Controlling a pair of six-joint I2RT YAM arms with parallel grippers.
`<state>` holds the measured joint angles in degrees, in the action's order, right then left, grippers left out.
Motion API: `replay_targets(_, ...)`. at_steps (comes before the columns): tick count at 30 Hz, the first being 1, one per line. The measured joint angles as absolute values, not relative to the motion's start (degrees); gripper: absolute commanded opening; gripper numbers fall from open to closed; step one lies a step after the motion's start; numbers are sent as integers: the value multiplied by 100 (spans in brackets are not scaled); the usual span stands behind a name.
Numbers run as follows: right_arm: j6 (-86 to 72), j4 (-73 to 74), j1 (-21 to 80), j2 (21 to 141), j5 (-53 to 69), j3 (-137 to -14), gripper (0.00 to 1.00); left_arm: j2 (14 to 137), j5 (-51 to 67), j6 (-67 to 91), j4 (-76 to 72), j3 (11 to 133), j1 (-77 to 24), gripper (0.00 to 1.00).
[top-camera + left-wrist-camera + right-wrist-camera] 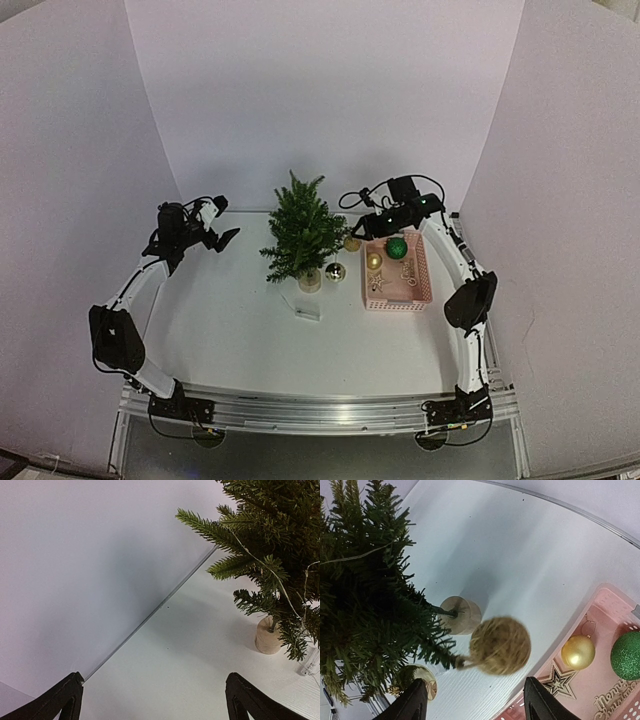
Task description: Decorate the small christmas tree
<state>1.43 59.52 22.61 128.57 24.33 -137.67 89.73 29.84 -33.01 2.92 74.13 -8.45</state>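
On the table (240,330), the tree (303,235) stands at centre frame in the top view, with a pink basket (395,303) to its right. The right wrist view shows a blurred twine ball (499,645) at a branch tip, above the spread right gripper (477,700) and clear of both fingers. The left gripper (157,702), spread wide and empty, has the tree at upper right.

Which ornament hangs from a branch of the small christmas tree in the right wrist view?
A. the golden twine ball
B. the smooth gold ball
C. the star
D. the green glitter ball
A: the golden twine ball hangs by its loop from a branch tip of the small christmas tree, while the green glitter ball, the star and the smooth gold ball lie in the pink basket.
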Motion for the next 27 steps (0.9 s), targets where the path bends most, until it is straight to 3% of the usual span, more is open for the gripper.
replay_targets(27,-238,5630,2232,12857,2694,-14198,74,8973,2982,-3310,294,7413,-845,99)
